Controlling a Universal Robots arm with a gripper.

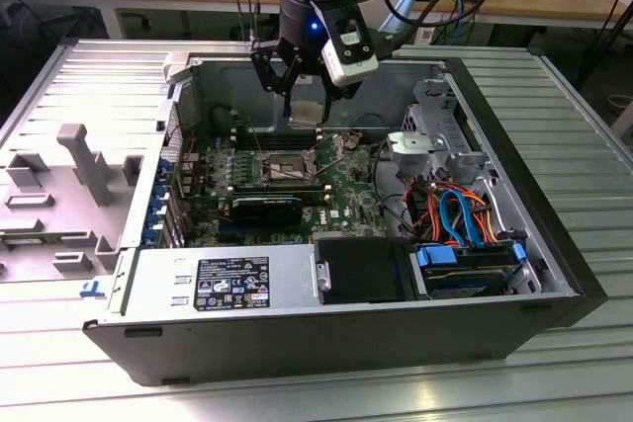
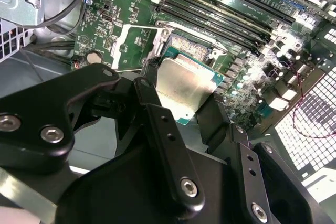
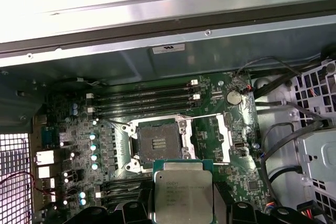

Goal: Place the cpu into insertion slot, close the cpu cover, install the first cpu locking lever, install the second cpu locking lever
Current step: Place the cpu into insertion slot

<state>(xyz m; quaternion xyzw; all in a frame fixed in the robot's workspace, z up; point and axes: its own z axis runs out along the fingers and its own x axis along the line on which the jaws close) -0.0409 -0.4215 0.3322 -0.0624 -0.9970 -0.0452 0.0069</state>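
**Exterior view.** The black two-finger tool (image 1: 307, 96) hangs over an open grey steel computer case (image 1: 297, 328) that lies on the ribbed metal counter (image 1: 396, 397). The tool is closed on the cpu (image 1: 307, 113), a small flat square chip with a silvery-grey metal top. The chip is in the air above the green motherboard (image 1: 346, 190). It is near the insertion slot (image 1: 287, 167), a square dark socket with a silver rim, and does not touch it.

**Second wrist view.** Two black fingers (image 2: 152, 103) clamp opposite edges of the cpu (image 2: 184, 85). Its metal top stays uncovered, and part of the insertion slot (image 2: 191, 46) shows past its far edge.

**First wrist view.** The cpu (image 3: 182, 192) sits just beside the insertion slot (image 3: 157, 142), which is empty. The cpu cover (image 3: 226, 137), a thin silver frame plate with a window, is swung open to one side. Long black memory slots (image 3: 142, 98) run beyond the socket.

**Handling.**
- The chip is judged light, thin and rigid.
- Its smooth metal top is likely slippery.
- The contact face underneath and the socket pins are likely fragile (a tilted or forced seat could damage them).
- The edges are the proper place to hold it, as the tool does here.
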